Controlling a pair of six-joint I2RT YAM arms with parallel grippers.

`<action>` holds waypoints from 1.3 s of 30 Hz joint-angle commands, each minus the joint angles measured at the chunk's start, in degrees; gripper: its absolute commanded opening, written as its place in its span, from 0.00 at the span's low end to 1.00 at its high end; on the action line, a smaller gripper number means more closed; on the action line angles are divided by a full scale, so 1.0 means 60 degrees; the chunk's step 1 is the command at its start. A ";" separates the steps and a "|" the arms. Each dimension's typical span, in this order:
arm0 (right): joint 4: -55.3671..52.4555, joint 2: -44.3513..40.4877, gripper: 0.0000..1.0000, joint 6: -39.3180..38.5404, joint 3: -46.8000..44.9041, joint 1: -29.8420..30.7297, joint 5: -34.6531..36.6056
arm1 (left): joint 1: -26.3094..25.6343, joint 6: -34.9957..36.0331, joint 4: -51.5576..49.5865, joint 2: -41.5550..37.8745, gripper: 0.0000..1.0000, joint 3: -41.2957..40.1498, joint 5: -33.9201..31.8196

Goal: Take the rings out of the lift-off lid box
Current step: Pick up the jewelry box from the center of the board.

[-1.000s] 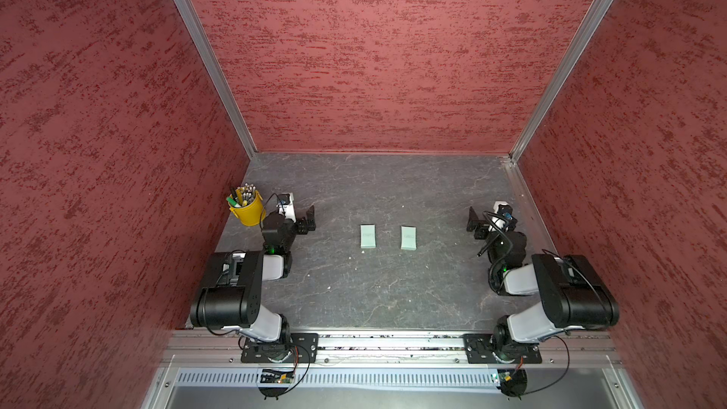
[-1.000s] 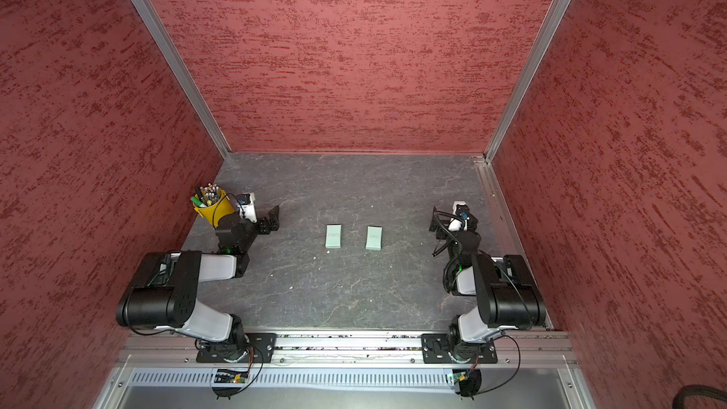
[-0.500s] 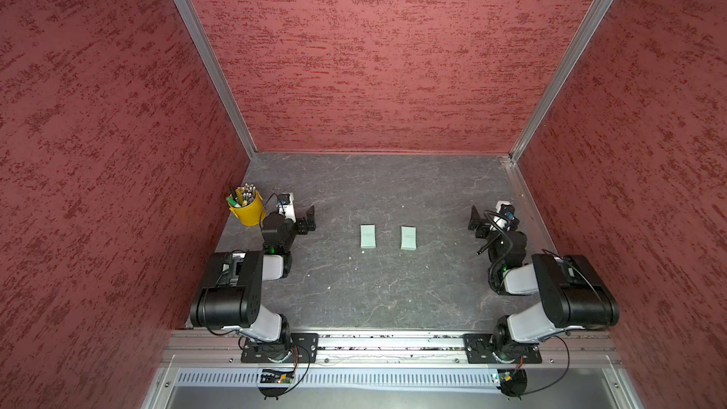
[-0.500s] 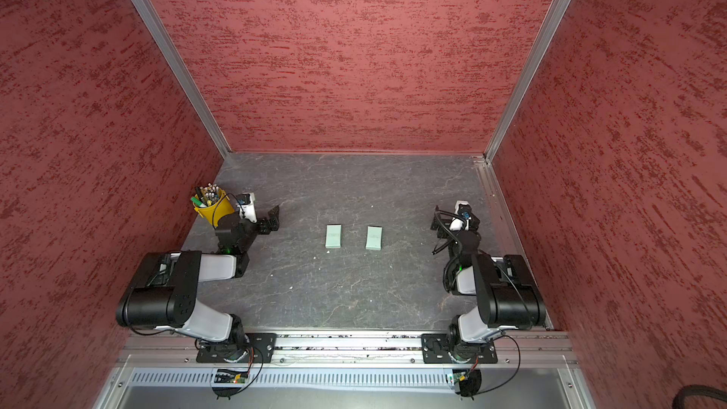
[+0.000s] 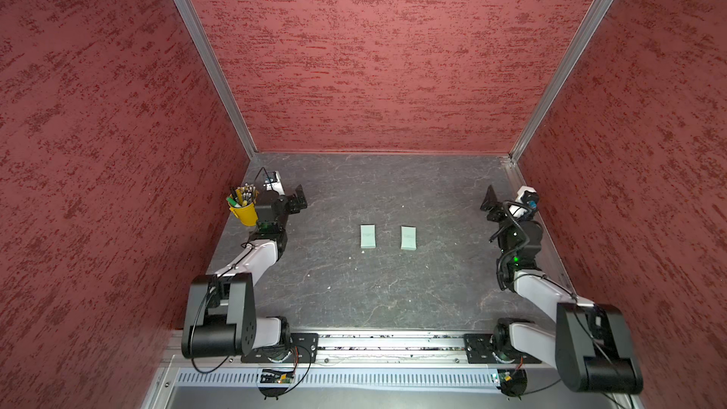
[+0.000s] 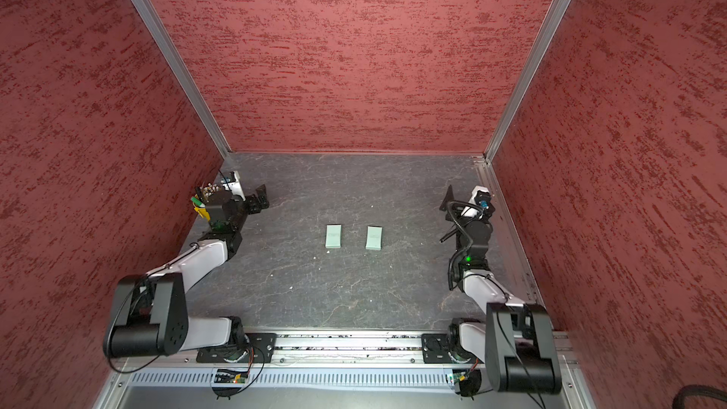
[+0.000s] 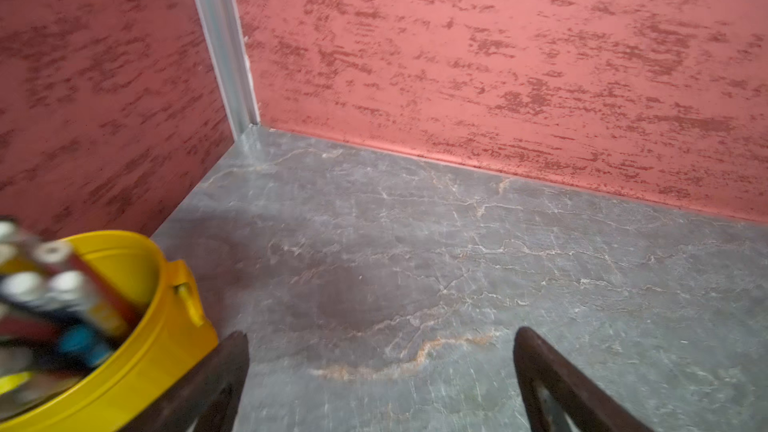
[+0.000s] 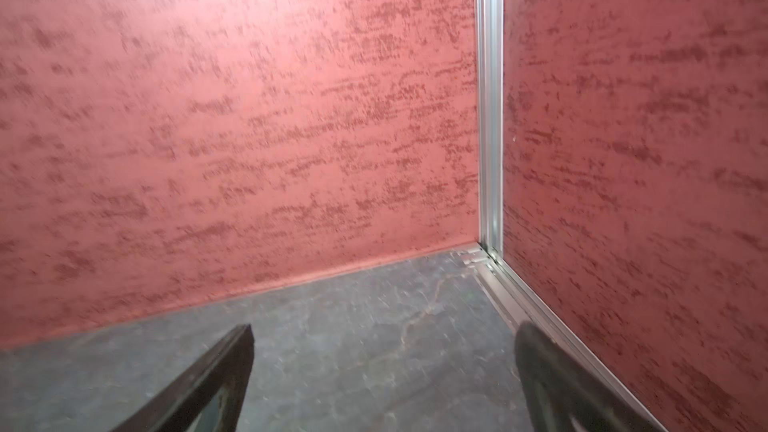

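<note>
Unchanged from a second ago: two green boxes [image 5: 368, 235] [image 5: 408, 237] untouched on tabletop [image 5: 354, 300], left tool [image 5: 297, 200] and right tool [image 5: 489, 200] apart, empty, distant; rings unseen, task unstarted.

No text, number or brand is legible anywhere. The mint-green box nearer the yellow cup [image 5: 368, 235] shows a faint darker mark on its top, as does the second mint-green box [image 5: 408, 238], just beside it. Both marks are too small to read. The pens [image 7: 62, 284] in the yellow cup [image 7: 158, 351] are blurred, so any print on them is illegible.
</note>
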 commanded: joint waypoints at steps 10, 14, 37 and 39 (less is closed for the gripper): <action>-0.7883 0.0384 0.90 0.1482 0.4146 0.1105 -0.1991 | -0.3215 -0.1402 -0.7560 0.0582 0.99 0.4534 -0.3299; -1.0324 0.0599 0.89 0.1261 0.5203 0.2322 -0.1227 | -0.4138 -0.1837 -0.8720 0.1360 0.97 0.5413 -0.3169; -1.2103 0.4535 0.87 0.3756 0.5866 0.6273 -0.0246 | -0.5075 -0.3123 -0.9579 0.1479 1.00 0.4961 -0.0376; -1.2226 0.4898 0.86 0.3650 0.6140 0.6263 -0.0257 | -0.5074 -0.3128 -0.9549 0.1362 1.00 0.4843 -0.0328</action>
